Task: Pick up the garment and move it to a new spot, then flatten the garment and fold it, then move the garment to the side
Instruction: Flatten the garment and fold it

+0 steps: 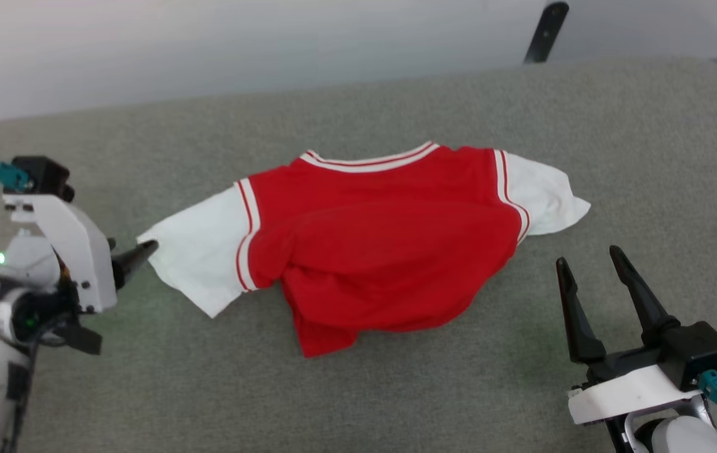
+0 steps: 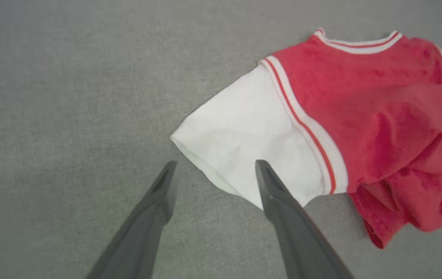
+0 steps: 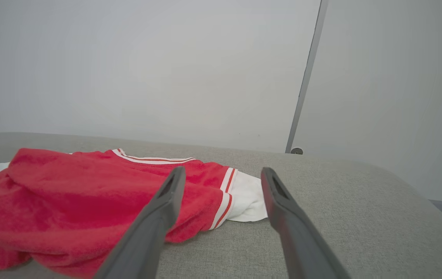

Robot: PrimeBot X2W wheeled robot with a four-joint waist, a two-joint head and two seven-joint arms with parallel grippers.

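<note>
Just ahead of your wide-spread left gripper [image 2: 216,166], the white sleeve of the crumpled red soft-fabric T-shirt [image 1: 383,245] is blocking the way. The grey woven cushion surface [image 1: 144,377] is lying bare on its other side. Your spread right gripper [image 1: 588,257] is standing near the other sleeve, with bare cushion running ahead and outward.

To my eye the garment [image 1: 383,251] is soft, matt cloth: the red body is fuzzy and napped like terry, the white sleeves smoother. The table [image 1: 616,126] is covered in coarse grey woven fabric, matt. The left claw [image 2: 216,164] and right claw [image 3: 223,170] look like smooth, matt dark plastic.
</note>
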